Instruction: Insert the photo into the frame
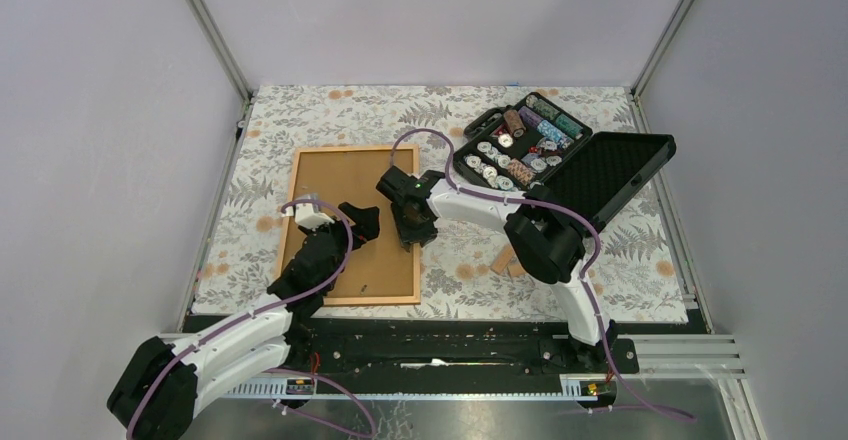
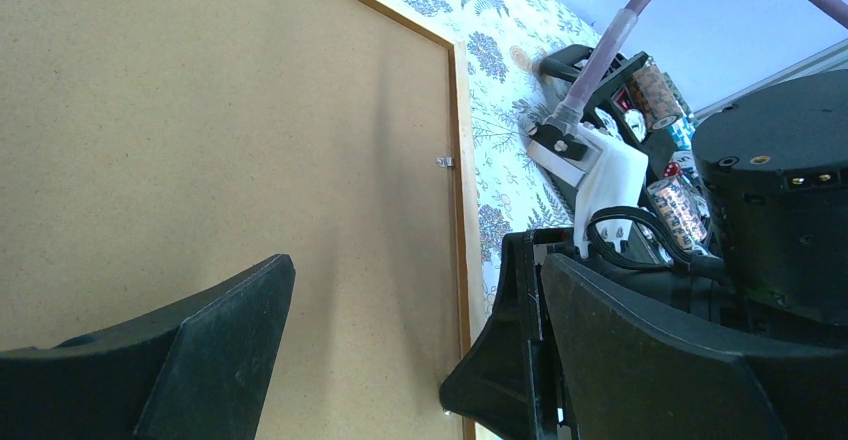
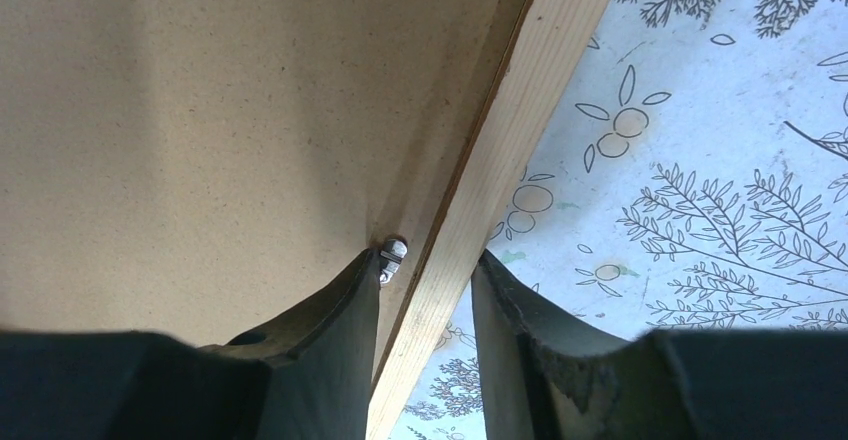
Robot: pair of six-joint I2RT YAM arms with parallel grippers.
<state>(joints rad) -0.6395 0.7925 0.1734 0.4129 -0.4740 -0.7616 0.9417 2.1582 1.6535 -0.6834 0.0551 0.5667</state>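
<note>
At the right rail of the frame, face down on the bench, the right tool straddles the wood beside a metal tab; whether it pinches cannot be told. The left tool hovers wide open and empty over the backing board. The photo is nowhere visible. The step is likely working the tab, which needs a fine sideways nudge. An open chip case sits well apart.

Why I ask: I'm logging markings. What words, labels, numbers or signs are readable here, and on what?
No text can be read in any view.
The chips in the black case: patterned faces, too small to read.
The frame and the brown backing board: no text visible.
The tablecloth: leaf and flower pattern only.
</note>
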